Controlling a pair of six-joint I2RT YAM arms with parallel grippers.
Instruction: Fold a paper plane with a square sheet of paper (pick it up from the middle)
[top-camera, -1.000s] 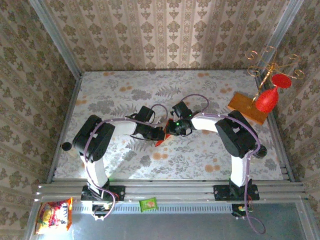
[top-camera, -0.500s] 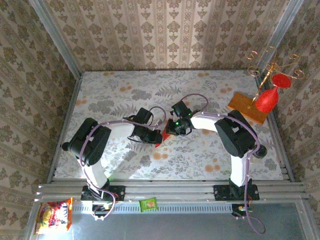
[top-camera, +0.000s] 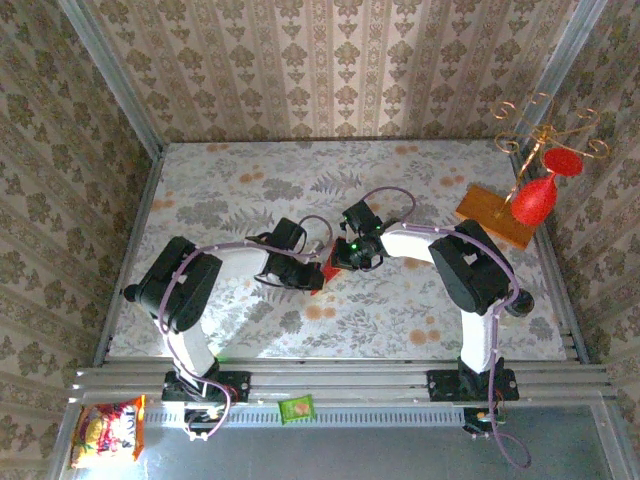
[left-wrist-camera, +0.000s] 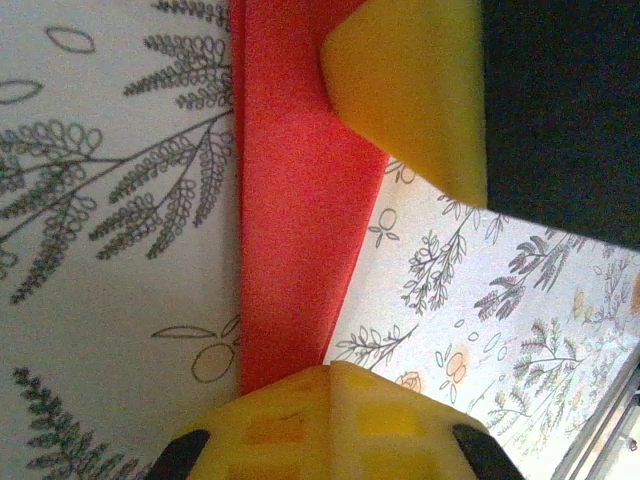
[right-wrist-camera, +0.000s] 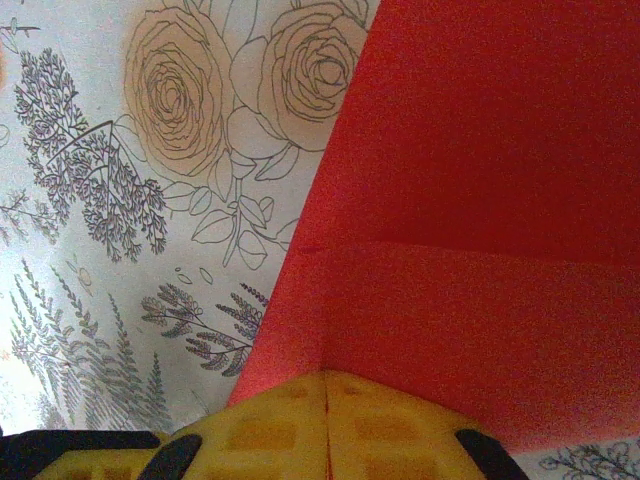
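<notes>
The sheet of paper (top-camera: 327, 266) is a small creased red shape at the table's middle, held between both grippers. In the left wrist view the paper (left-wrist-camera: 295, 200) is a narrow folded strip running up from my left gripper (left-wrist-camera: 330, 372), whose yellow pads are pressed together on its lower end. The right gripper's yellow finger (left-wrist-camera: 410, 90) rests on the strip's upper end. In the right wrist view the paper (right-wrist-camera: 470, 250) shows a horizontal crease, and my right gripper (right-wrist-camera: 325, 378) is shut on its edge. From above, the left gripper (top-camera: 314, 273) and right gripper (top-camera: 340, 258) almost touch.
A red goblet ornament (top-camera: 533, 200) hangs from a gold wire stand (top-camera: 545, 130) on an orange-brown wooden board (top-camera: 490, 212) at the back right. A snack packet (top-camera: 105, 432) and a green packet (top-camera: 296, 408) lie beyond the near rail. Walls enclose the floral table (top-camera: 400, 310).
The left arm's elbow swung outward and lower, and its gripper edged toward the near rail. The red paper stayed nearly in place. The right arm barely moved.
</notes>
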